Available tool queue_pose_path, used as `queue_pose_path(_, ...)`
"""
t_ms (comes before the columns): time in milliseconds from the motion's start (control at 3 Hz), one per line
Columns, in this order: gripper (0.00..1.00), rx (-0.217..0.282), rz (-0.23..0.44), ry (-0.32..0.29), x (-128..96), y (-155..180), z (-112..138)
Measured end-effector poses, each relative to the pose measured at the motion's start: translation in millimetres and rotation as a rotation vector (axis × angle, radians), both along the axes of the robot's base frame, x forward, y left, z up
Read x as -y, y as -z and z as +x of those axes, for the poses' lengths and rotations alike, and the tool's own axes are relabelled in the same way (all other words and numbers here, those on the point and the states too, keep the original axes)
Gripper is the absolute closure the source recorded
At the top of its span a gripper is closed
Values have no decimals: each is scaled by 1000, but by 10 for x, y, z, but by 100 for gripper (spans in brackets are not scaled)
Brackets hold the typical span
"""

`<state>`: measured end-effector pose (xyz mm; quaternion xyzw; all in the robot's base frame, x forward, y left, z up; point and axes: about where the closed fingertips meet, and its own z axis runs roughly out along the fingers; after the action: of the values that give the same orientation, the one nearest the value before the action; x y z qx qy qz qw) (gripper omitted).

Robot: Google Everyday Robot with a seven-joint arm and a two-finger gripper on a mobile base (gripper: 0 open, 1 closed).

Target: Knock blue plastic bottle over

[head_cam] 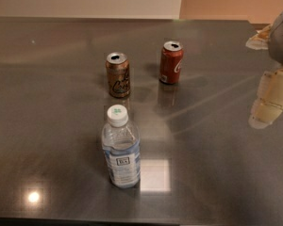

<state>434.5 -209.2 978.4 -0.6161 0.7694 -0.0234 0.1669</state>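
Camera view: where's the small clear plastic bottle with white cap and blue label [121, 149]?
— Upright near the front edge of the grey table [47, 126], well apart from the cream gripper [270, 100] at the right edge. It is spread open.
— Behind it?
— A gold-brown can [118, 75] and a red can [171, 62], both upright.

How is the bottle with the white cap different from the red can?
The blue plastic bottle is clear with a white screw cap; the red can is red with a silver top and no cap. The bottle looks taller than the can. The bottle stands nearer the camera, the can farther back. Both stand upright on the grey table. The end effector hangs at the right edge, touching neither.
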Motion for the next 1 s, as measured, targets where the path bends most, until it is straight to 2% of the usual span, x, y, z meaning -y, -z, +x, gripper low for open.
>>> queue_pose_path(333, 0, 5, 39, -101, -207, -50, -117)
queue_pose_path(667, 0, -8, 80, -235, -515, -22, -308)
queue_pose_path(1000, 0, -45, 109, -341, -804, 126, -502)
